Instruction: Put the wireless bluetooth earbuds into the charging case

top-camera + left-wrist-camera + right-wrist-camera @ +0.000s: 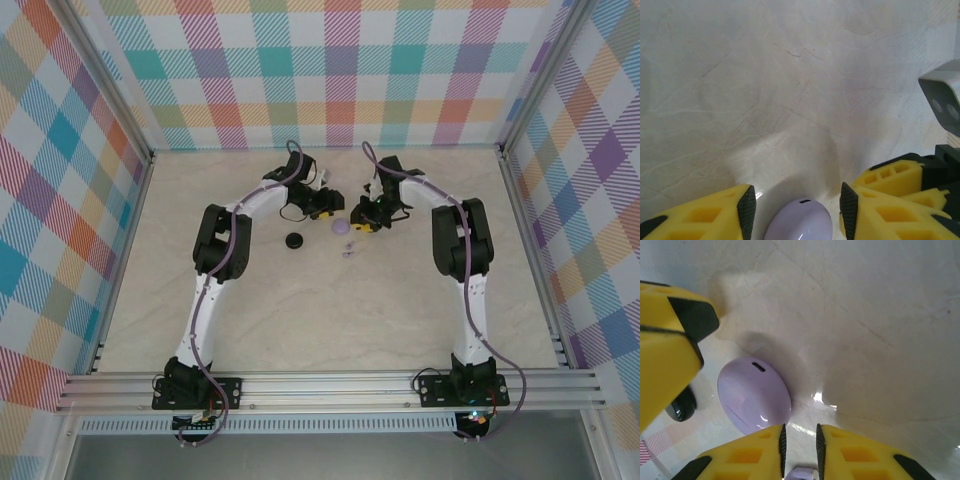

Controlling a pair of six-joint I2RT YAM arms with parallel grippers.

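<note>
The pale lavender charging case (340, 228) lies lid-down-looking and closed on the table between my two grippers. My left gripper (796, 201) is open and straddles the case (799, 222), with a gap on each side between it and the pads (746, 212). My right gripper (800, 440) hovers just beside the case (754, 395), its jaws narrow and partly shut with nothing held between them. Two tiny lavender earbuds lie on the table just in front of the case. In the top view the left gripper (328, 212) and right gripper (358, 222) nearly meet.
A round black case (295, 241) sits left of the lavender one, and its edge appears in the right wrist view (681, 409). The left gripper's yellow finger (665, 345) crowds the right wrist view. Checkered walls enclose the pale table (330, 320).
</note>
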